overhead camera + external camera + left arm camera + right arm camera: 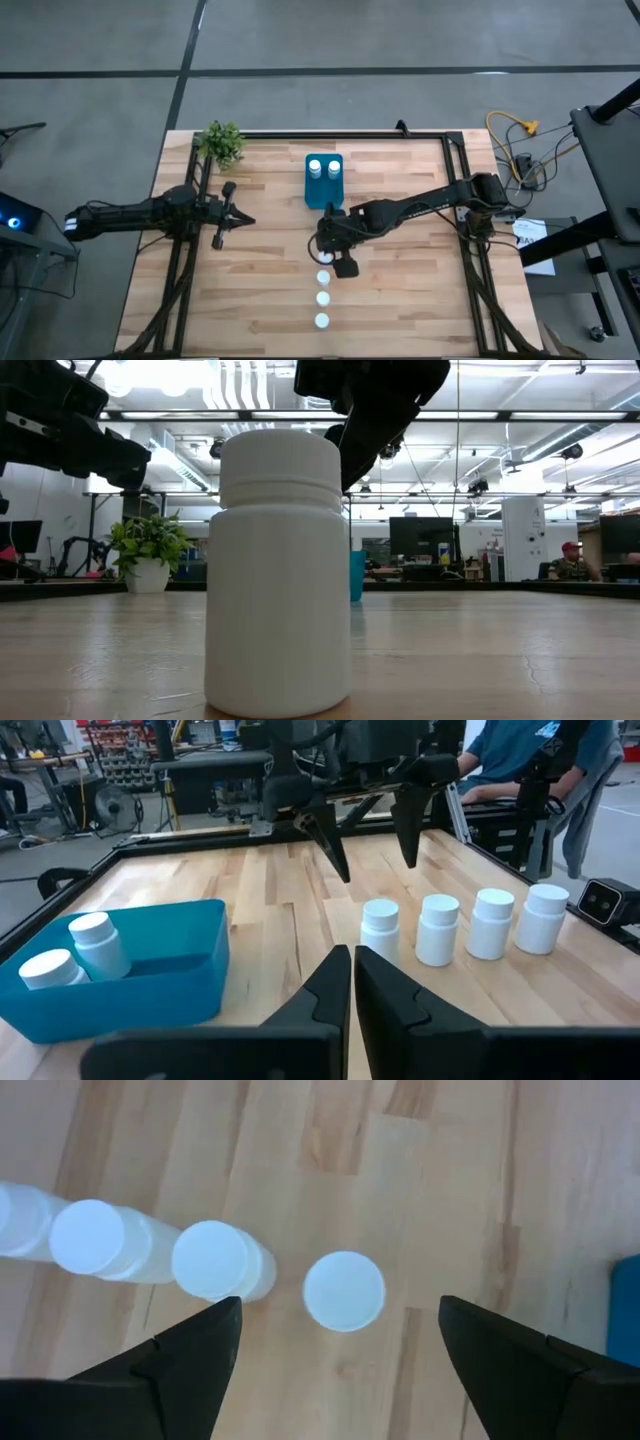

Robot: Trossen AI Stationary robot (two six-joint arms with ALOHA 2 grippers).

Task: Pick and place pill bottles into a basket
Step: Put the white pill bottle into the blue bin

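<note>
Wooden table (260,290) carrying everything; teal basket (323,195) near its far edge, already holding two pill bottles (315,168); four more pill bottles standing in a row on the table, running from the basket toward the near edge, caps up, close together but apart from the basket.

Likely light, rigid plastic, smooth and a bit slippery, easy to tip when nudged; best taken across the round body just under the cap, squarely, without brushing the neighbour.

Right gripper (340,1325) reaching out from the right, pointing steeply down above the row's end bottle (344,1290) nearest the basket, jaws spread wide, empty, straddling its cap; left gripper (353,970) parked at the left, level with the basket, jaws pressed shut, empty.
</note>
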